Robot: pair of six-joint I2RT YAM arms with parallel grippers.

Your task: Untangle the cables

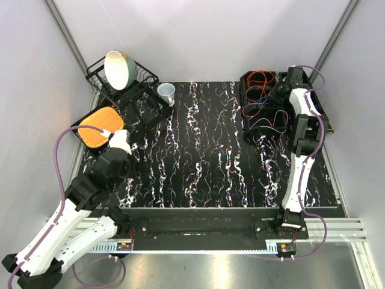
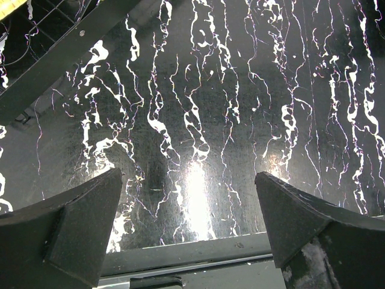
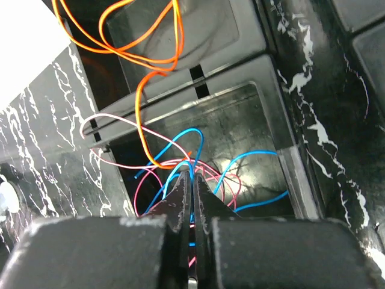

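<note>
The cables lie in loose loops in a black compartment box [image 1: 248, 133] at the back right: orange [image 1: 259, 77], blue [image 1: 261, 103] and purplish-white [image 1: 272, 124]. In the right wrist view the orange cable [image 3: 142, 90] and pale cable [image 3: 102, 118] cross over the box's wall [image 3: 198, 66]. My right gripper [image 1: 281, 90] [image 3: 194, 176] is down in a compartment, jaws shut on a blue cable loop. My left gripper [image 1: 133, 158] [image 2: 187, 177] is open and empty over the marbled table at the left.
A black dish rack [image 1: 143, 77] with a green-and-cream bowl [image 1: 119, 68] stands at the back left, a pale cup [image 1: 166, 91] beside it. An orange item [image 1: 100, 127] sits on a dark tray at the left edge. Walls close three sides.
</note>
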